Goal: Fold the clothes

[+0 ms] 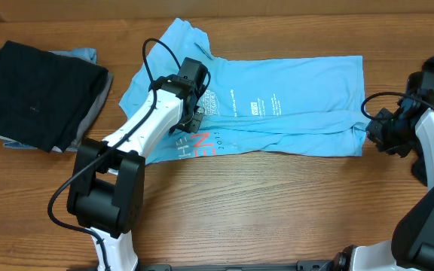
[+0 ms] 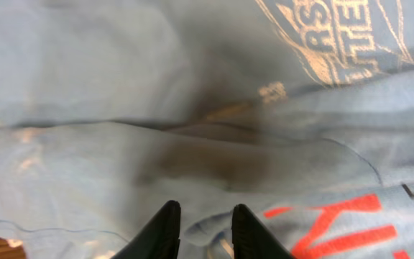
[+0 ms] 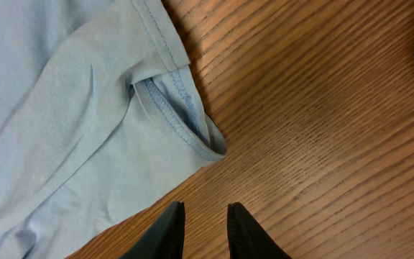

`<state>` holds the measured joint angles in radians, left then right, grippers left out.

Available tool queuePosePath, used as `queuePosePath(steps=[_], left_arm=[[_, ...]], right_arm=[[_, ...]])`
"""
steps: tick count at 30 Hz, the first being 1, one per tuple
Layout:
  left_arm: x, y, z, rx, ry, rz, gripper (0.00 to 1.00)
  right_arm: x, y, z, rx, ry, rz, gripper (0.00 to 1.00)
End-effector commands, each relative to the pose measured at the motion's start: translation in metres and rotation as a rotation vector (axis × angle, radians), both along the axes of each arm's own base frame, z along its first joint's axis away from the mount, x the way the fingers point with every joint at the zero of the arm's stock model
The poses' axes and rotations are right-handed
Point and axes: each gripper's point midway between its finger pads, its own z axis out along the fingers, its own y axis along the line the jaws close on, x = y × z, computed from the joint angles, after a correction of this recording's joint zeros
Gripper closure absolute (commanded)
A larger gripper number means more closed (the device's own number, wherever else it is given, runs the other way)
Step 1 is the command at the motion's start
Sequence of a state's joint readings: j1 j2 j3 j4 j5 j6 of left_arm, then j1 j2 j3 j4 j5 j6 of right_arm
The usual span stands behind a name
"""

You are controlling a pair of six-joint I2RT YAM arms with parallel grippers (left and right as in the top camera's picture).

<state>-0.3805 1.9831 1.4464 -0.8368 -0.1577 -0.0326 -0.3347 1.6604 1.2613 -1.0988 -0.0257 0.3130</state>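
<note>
The light blue T-shirt [image 1: 292, 105] lies across the table, its lower long edge folded up over itself; white print and red lettering [image 1: 202, 143] show near its left end. My left gripper [image 1: 194, 120] is just above that printed area. In the left wrist view its fingers [image 2: 205, 212] stand a little apart, open, with a small ridge of the blue fabric [image 2: 121, 86] between the tips and red letters [image 2: 336, 223] to the right. My right gripper [image 1: 374, 132] hangs just off the shirt's right end. Its narrow-set fingers [image 3: 205, 212] are open over bare wood beside the hemmed corner [image 3: 192, 129].
A black garment [image 1: 40, 94] lies folded at the far left on top of a grey one [image 1: 102, 94], with a bit of light blue cloth [image 1: 85, 54] behind it. The wooden table [image 1: 277, 203] shows bare along the front. Both arm bases stand at the front edge.
</note>
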Motion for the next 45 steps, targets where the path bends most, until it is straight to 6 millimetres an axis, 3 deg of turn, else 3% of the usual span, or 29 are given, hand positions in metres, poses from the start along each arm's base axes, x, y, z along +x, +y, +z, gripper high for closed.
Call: queuePosePath(steps=[1,9,14,17,21,22,24,32,39,45], left_arm=[[-0.008,-0.027,-0.001,-0.045,0.036,-0.142,0.68],[-0.016,-0.009,0.001,0.226,0.020,-0.264,0.75],[-0.014,0.004,0.000,0.243,0.028,-0.250,0.70],[-0.015,0.001,-0.003,0.214,0.042,-0.260,0.70],[-0.016,0.000,-0.004,0.210,0.051,-0.280,0.80],[-0.017,0.001,-0.005,0.211,0.056,-0.281,0.87],[-0.020,0.002,-0.007,0.217,0.073,-0.282,0.92],[-0.032,0.008,-0.024,0.238,0.141,-0.284,0.85],[-0.027,0.011,-0.025,0.231,0.125,-0.267,0.83],[-0.023,0.013,-0.026,0.216,0.117,-0.251,0.74]], right_arm=[[0.001,-0.001,-0.001,0.003,-0.001,0.000,0.76],[0.000,0.000,-0.002,0.004,0.004,0.001,0.76],[0.001,0.000,-0.002,0.007,0.001,0.001,0.76],[0.000,0.000,-0.002,0.007,0.002,0.001,0.76],[0.000,0.000,-0.002,0.007,0.003,0.001,0.76],[0.000,0.000,-0.002,0.007,0.002,0.001,0.76],[0.000,0.000,-0.002,0.007,0.002,0.001,0.76],[0.000,0.000,-0.002,0.007,0.003,0.001,0.76],[0.000,0.000,-0.002,0.007,0.003,0.001,0.76],[0.000,0.000,-0.002,0.007,0.003,0.001,0.76]])
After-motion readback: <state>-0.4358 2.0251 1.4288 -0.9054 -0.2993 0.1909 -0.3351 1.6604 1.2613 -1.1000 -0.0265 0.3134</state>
